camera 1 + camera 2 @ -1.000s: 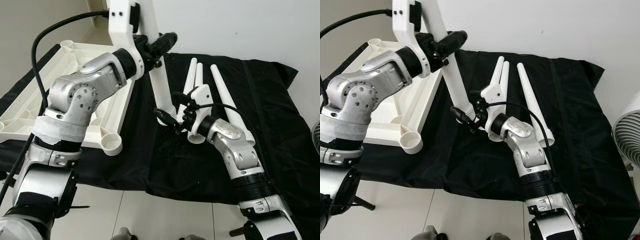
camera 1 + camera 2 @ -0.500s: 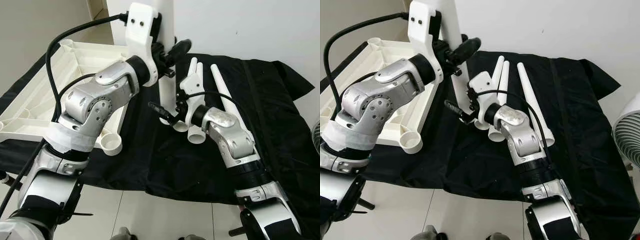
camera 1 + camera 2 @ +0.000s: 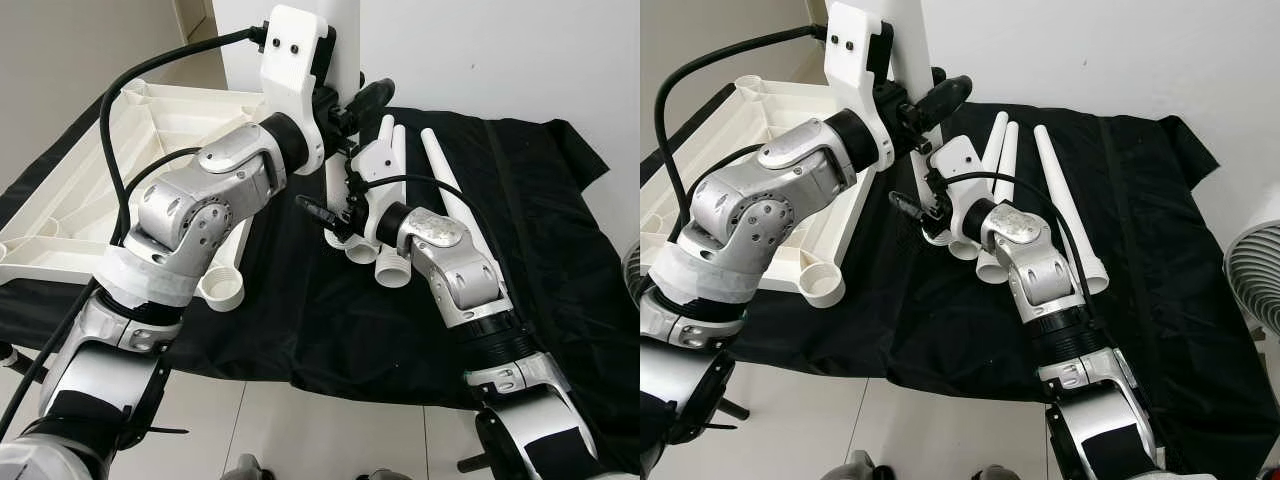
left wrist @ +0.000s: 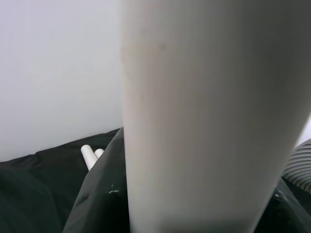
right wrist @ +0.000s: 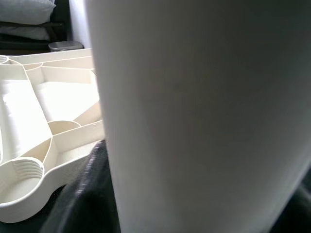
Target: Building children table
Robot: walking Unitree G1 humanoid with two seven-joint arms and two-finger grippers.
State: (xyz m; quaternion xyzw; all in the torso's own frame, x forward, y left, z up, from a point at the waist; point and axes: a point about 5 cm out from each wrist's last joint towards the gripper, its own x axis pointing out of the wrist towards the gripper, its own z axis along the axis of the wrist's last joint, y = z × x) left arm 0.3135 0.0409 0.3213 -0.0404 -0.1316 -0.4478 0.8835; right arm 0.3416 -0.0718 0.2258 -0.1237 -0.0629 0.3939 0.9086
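My left gripper (image 3: 352, 108) is raised over the black cloth and shut on a white table leg (image 3: 336, 182), which stands nearly upright. My right gripper (image 3: 324, 212) is shut on the same leg near its wide lower end, just above the cloth. The leg looms large and close as a white column (image 4: 204, 116) in the left wrist view and again as the leg (image 5: 204, 116) in the right wrist view. The white tabletop (image 3: 60, 215) lies upside down on the left, its corner socket (image 3: 220, 289) near my left elbow. Spare legs (image 3: 446, 190) lie behind my right arm.
A black cloth (image 3: 330, 320) covers the table under everything. A white wall rises right behind it. A white fan (image 3: 1256, 272) stands at the far right. Pale floor tiles (image 3: 330, 430) run along the near edge of the cloth.
The leg has swung from tilted to nearly upright. My left arm has moved right and slightly back with it, and my right gripper has moved a little to the left.
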